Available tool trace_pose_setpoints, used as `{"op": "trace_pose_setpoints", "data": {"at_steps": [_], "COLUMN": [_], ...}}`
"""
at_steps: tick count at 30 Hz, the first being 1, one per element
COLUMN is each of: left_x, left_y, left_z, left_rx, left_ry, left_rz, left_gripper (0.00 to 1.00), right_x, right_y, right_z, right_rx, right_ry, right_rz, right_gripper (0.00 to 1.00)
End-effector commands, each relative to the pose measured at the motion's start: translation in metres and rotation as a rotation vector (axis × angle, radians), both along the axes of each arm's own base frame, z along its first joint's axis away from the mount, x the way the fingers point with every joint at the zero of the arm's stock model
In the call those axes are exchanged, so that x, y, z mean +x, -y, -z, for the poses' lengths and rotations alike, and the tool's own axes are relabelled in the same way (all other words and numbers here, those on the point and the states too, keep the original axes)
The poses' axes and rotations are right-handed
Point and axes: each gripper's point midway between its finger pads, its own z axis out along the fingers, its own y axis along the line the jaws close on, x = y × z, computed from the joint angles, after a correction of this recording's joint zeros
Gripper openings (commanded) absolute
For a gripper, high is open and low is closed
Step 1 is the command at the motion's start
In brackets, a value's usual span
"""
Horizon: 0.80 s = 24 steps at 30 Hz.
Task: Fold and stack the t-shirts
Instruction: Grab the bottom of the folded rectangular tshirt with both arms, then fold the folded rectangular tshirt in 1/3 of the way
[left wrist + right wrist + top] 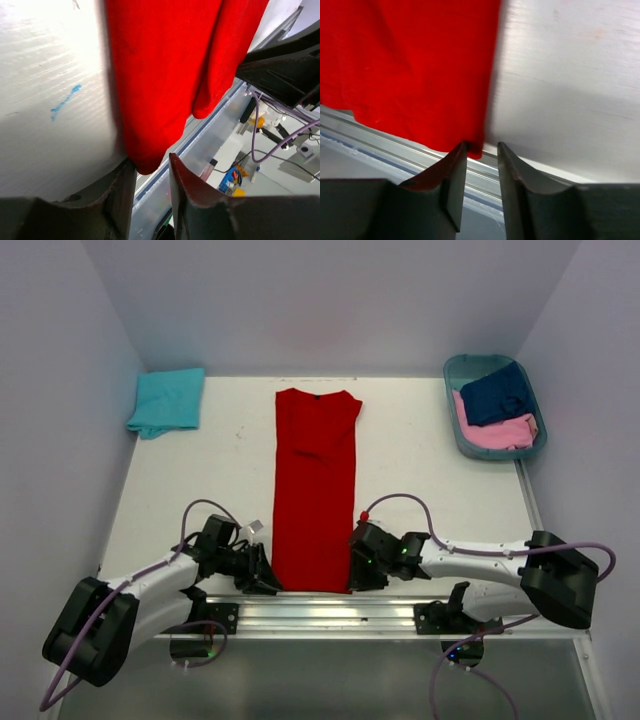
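Observation:
The red t-shirt (315, 490) lies as a long narrow strip down the middle of the table, collar at the far end, hem reaching the near edge. My left gripper (268, 582) is at its near left corner, jaws open a little; in the left wrist view (152, 167) the red cloth (165, 65) corner touches the left fingertip. My right gripper (355, 575) is at the near right corner, also open; in the right wrist view (481, 147) the cloth (410, 65) corner sits at the fingertips, unclamped. A folded turquoise t-shirt (167, 400) lies far left.
A teal oval basket (455, 418) stands at the far right and holds the navy t-shirt (497, 392) and the pink t-shirt (497, 432). A metal rail (320, 608) runs along the near table edge. Walls close in the table on three sides.

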Motion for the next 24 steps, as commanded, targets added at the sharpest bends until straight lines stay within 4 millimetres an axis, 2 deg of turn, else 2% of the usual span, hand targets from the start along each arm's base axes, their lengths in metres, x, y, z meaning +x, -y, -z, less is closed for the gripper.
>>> {"op": "trace_pose_setpoints", "data": {"at_steps": [1,2,4,5,6,8,14,16,20,23,24], "left_x": [0.007,0.007,0.008,0.009,0.009,0.011,0.039,0.052,0.076,0.093,0.096], "left_y": [-0.024,-0.025,-0.024,-0.023,-0.022,-0.017,-0.007,-0.004,0.0,0.006,0.007], "left_z": [0.032,0.032,0.033,0.032,0.031,0.025,-0.01,-0.025,-0.041,-0.05,-0.047], "left_rx": [0.199,0.201,0.198,0.188,0.18,0.144,0.083,0.075,0.075,0.057,0.064], "left_ry": [0.035,0.04,0.046,0.052,0.058,0.066,0.219,0.279,0.378,0.418,0.408], "left_rz": [-0.07,-0.071,-0.072,-0.073,-0.073,-0.072,-0.095,-0.106,-0.12,-0.124,-0.124], "left_gripper": [0.36,0.31,0.2,0.14,0.11,0.07,0.03,0.01,0.01,0.01,0.01], "right_x": [0.008,0.006,0.005,0.004,0.003,0.004,0.013,0.022,0.042,0.06,0.062], "right_y": [-0.005,-0.006,-0.006,-0.005,-0.003,-0.001,0.001,0.0,-0.003,-0.01,-0.009], "right_z": [0.009,0.01,0.012,0.013,0.013,0.01,-0.011,-0.022,-0.042,-0.062,-0.06], "right_rx": [-0.007,-0.007,-0.006,-0.01,-0.017,-0.014,-0.009,-0.021,-0.059,-0.081,-0.109], "right_ry": [0.02,0.015,0.011,0.011,0.011,0.02,0.083,0.128,0.229,0.304,0.311], "right_rz": [0.028,0.028,0.028,0.027,0.029,0.031,0.028,0.022,0.007,-0.004,-0.018], "right_gripper": [0.32,0.24,0.15,0.05,0.01,0.0,0.0,0.0,0.0,0.0,0.0]}}
